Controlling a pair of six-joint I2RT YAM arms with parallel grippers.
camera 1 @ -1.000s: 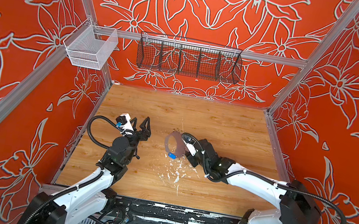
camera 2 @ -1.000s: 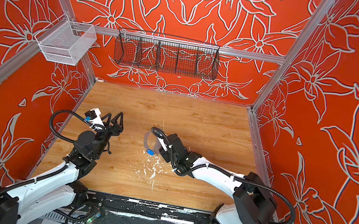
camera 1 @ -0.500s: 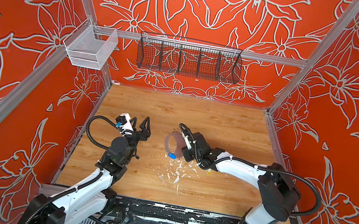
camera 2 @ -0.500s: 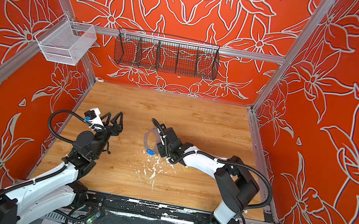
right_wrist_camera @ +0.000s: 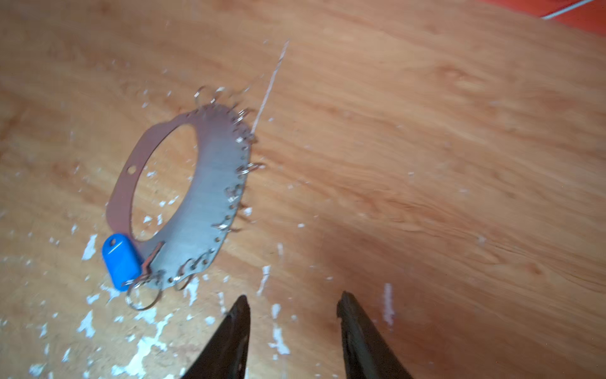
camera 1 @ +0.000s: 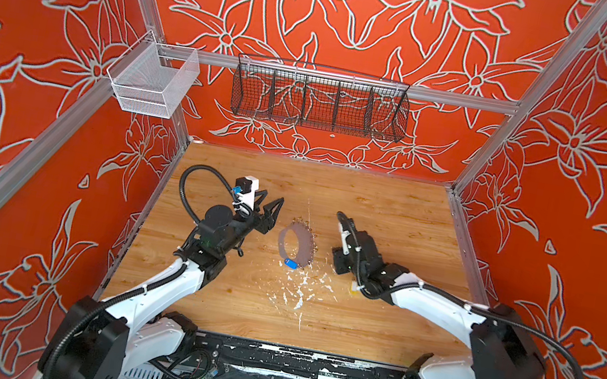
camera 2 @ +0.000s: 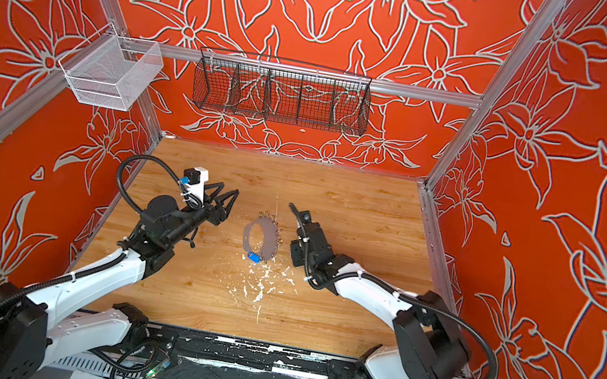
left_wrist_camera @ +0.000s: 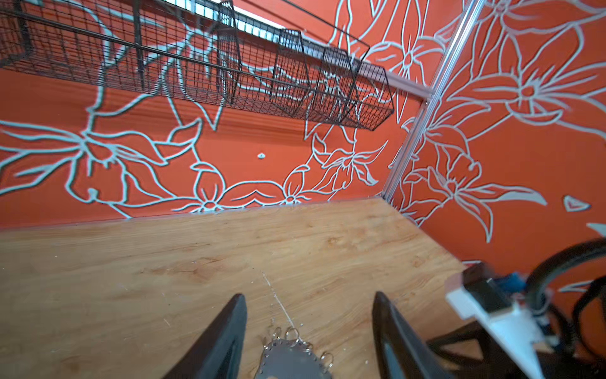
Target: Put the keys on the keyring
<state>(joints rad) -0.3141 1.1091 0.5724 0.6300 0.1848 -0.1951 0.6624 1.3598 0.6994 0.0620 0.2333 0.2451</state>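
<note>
In both top views the keyring (camera 1: 297,243) (camera 2: 261,239) lies flat mid-table (camera 1: 374,211), blue key (camera 1: 290,264) (camera 2: 253,257) at its near edge; the left gripper (camera 1: 269,205) has its jaws spread, empty, just left of it. The right gripper (camera 2: 298,219) sits to the right. Left wrist: fingers (left_wrist_camera: 226,331) apart, keyring between them, untouched. Right wrist: right gripper (right_wrist_camera: 292,303) partly open, holding nothing, near the blue key (right_wrist_camera: 120,261).

Black wire basket (camera 1: 320,98), white mesh basket (camera 1: 152,81), wooden tabletop (camera 1: 374,211)
</note>
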